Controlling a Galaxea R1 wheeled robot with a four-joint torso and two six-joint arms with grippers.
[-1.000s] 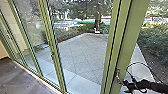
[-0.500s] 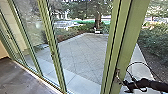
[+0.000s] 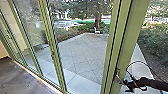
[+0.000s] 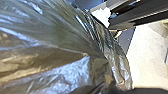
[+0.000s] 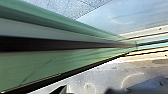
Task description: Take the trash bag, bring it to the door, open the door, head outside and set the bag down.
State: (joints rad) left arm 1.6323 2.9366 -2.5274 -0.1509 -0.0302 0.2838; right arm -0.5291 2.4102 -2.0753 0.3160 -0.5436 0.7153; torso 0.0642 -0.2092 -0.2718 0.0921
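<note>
Right tool [image 3: 126,86] by door handle [image 3: 117,75]; trash bag [image 4: 52,50] creased

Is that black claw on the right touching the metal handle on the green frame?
Cannot tell: the head view shows the right gripper close beside the handle, with neither contact nor gap plain.

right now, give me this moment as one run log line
trash bag: close to left wrist camera | right pincer: beside door handle, contact unclear | paved yard: beyond green-framed glass panels
</note>
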